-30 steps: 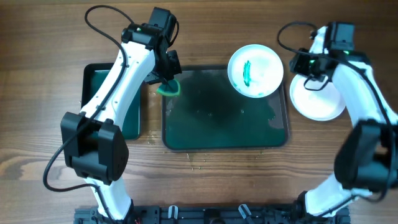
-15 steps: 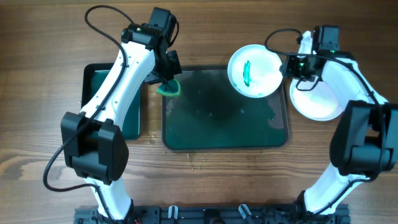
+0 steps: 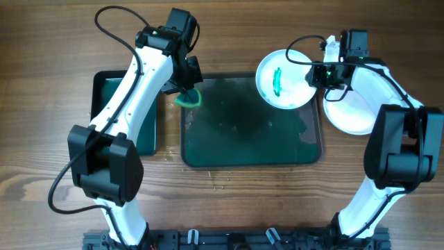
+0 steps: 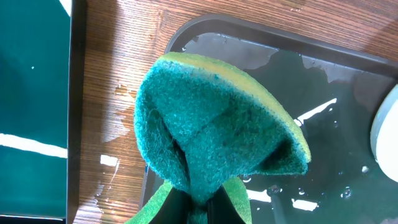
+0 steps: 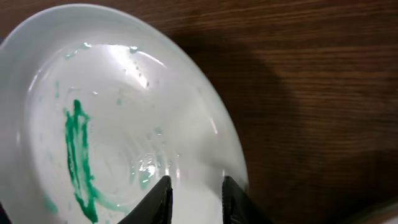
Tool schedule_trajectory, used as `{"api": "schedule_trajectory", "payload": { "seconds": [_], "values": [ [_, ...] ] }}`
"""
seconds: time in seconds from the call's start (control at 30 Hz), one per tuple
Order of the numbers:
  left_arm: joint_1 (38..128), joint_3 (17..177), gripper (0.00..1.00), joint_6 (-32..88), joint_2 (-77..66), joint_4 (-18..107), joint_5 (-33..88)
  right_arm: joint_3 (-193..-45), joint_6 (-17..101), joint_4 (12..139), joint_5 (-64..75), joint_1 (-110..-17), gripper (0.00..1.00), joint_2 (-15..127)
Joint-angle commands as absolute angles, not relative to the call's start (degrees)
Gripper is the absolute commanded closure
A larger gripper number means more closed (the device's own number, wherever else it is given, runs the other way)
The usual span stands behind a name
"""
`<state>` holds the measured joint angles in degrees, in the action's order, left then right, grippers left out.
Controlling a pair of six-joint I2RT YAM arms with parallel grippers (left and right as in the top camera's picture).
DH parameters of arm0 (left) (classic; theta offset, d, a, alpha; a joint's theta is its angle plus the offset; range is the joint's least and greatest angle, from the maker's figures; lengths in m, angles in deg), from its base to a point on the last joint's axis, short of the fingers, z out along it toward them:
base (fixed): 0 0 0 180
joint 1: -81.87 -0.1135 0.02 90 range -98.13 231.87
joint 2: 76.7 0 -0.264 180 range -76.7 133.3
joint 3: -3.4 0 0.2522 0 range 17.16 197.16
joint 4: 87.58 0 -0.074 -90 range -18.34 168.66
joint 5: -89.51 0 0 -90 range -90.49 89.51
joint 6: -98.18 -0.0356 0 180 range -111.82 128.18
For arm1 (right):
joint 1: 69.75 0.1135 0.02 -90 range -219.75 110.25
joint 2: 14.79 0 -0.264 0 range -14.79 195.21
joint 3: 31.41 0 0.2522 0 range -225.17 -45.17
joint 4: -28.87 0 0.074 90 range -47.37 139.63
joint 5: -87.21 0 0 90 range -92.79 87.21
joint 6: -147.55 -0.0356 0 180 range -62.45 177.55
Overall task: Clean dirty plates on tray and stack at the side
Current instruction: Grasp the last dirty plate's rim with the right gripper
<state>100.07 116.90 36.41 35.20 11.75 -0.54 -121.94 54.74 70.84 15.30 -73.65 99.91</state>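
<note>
- Tray [image 3: 243,139]: centre of the table, wet, carrying one plate at its 1 o'clock corner. Bin [image 3: 104,90] just beside it at 9 o'clock.
- Dirty plate [image 3: 295,87]: green streak unwiped, overhangs the tray rim toward 12 o'clock.
- Clean plate [image 3: 354,114]: on the table off the tray at 3 o'clock. Single or stacked, can't tell.
- Sponge [image 4: 217,143]: folded, at the tray's 11 o'clock corner, left gripper [image 4: 202,208] clamped on it.
- Right gripper [image 5: 196,193]: at the dirty plate's 3 o'clock rim, jaws a little apart, nothing held.
- Risks: the rim is wet and thin, so a pinch may slip and the plate could drop or tip off the tray rim. Stacking it unwiped would smear the clean plate. Sponge is well apart from the dirty plate, so wiping likely needs a firm hold first.
</note>
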Motion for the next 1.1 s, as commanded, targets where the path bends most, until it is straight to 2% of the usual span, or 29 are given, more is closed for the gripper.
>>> {"api": "schedule_trajectory", "payload": {
  "seconds": [0.0,0.3,0.53,0.83,0.97,1.07],
  "values": [
    [99.81,117.51,0.96,37.15,34.65,11.75,0.14,-123.71,57.10,70.53,21.49,-73.72,0.73,97.46],
    [99.81,117.51,0.96,37.15,34.65,11.77,0.12,-123.54,56.12,70.49,6.78,-73.72,0.69,94.46],
    [99.81,117.51,0.96,37.13,34.65,11.75,0.12,-123.52,60.47,70.49,9.66,-73.74,0.70,100.67],
    [99.81,117.51,0.96,37.13,34.65,11.77,0.12,-123.49,60.38,70.99,9.97,-73.72,0.83,101.81],
    [99.81,117.51,0.96,37.13,34.65,11.79,0.12,-123.49,60.38,73.00,11.67,-73.72,0.96,101.79],
    [99.81,117.51,0.96,37.13,34.65,11.77,0.12,-123.49,59.94,75.15,16.66,-73.72,0.96,101.37]
  ]
}}
